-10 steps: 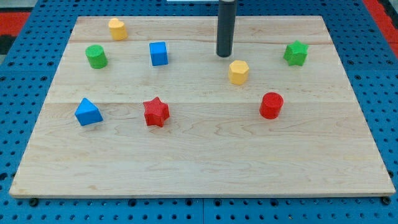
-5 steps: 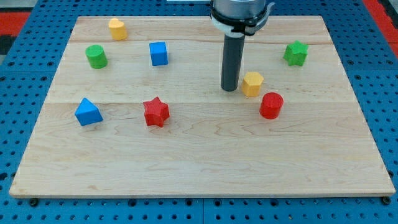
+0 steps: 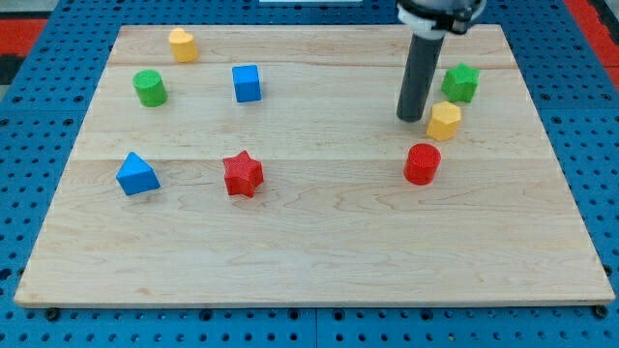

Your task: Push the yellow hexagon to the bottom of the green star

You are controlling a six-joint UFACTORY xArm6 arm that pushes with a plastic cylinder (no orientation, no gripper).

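Just the one camera view here. The yellow hexagon (image 3: 444,121) sits on the tabletop (image 3: 319,242) right below the green star (image 3: 460,83), near it, maybe touching, hard to say. My tip (image 3: 412,118) is just off the hexagon's left side.

No gripper on this rig, just a bare rod, so nothing to open or close.

The hexagon looks like a light, stiff plastic piece that should slide easily on smooth wood. There's no grabbing it; push on a flat face, through the middle, or it'll probably spin off. The red cylinder (image 3: 423,163) sits below it.
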